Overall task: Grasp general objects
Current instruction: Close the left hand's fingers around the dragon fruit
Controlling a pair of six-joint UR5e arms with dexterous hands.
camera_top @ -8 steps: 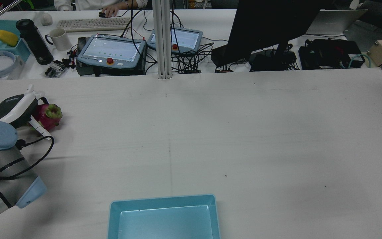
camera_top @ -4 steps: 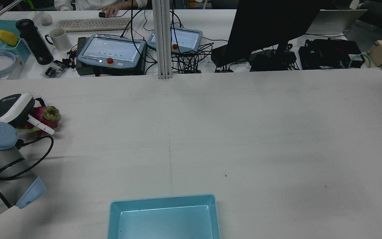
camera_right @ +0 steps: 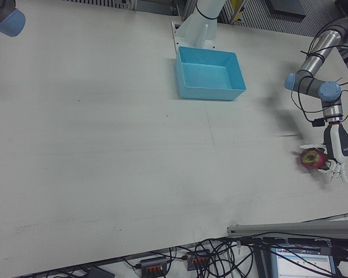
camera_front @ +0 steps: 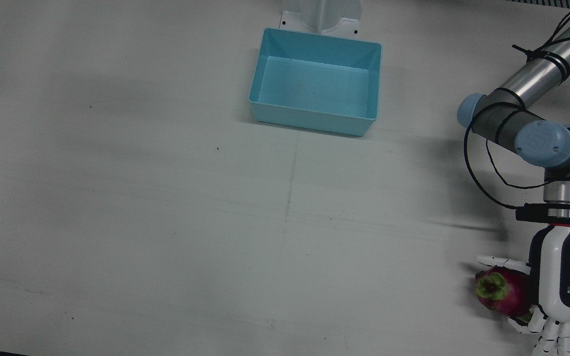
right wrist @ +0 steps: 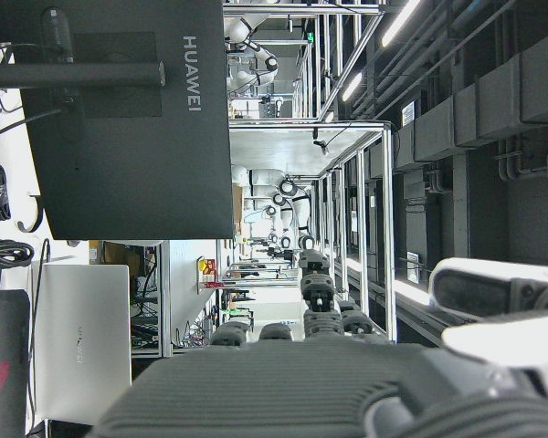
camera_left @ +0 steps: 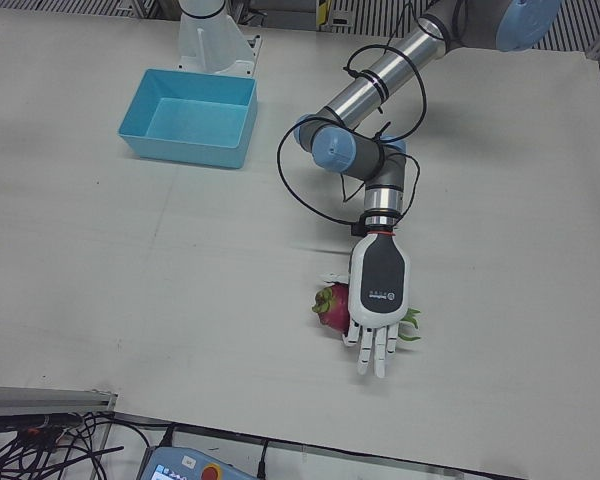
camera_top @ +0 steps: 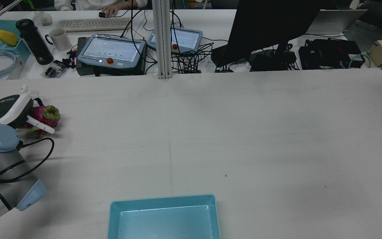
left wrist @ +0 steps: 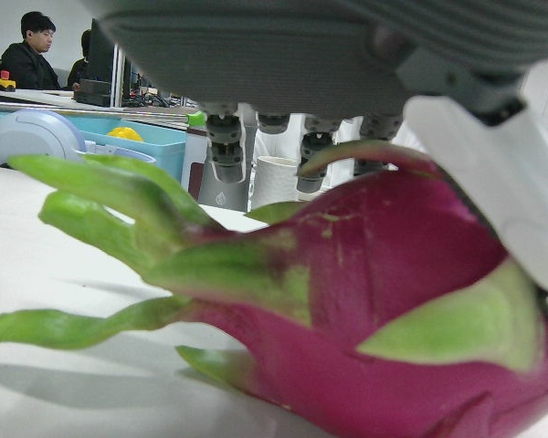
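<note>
- Left robot hand (camera_left: 377, 300): positioned over the dragon fruit (camera_left: 333, 305), palm down, fingers (camera_left: 376, 352) extended and spread past the fruit; no closure on the fruit is visible.
- Dragon fruit: lies on the surface (camera_front: 166, 222) at about 4 o'clock in the front view, partly under the left robot hand, green-tipped end facing 9 o'clock.
- Right robot hand (right wrist: 347, 365): visible only in its own camera, fingers extended upward, holding nothing.
- Surface: white, with a faint seam through the centre and small dark specks.
- Blue bin (camera_front: 315, 81): at 12 o'clock in the front view, well apart from the fruit.
- Beyond the surface, rear view: two teach pendants (camera_top: 111, 51), a keyboard (camera_top: 93, 24), a mug (camera_top: 59, 39), a dark monitor (camera_top: 270, 23), tangled cables.
</note>
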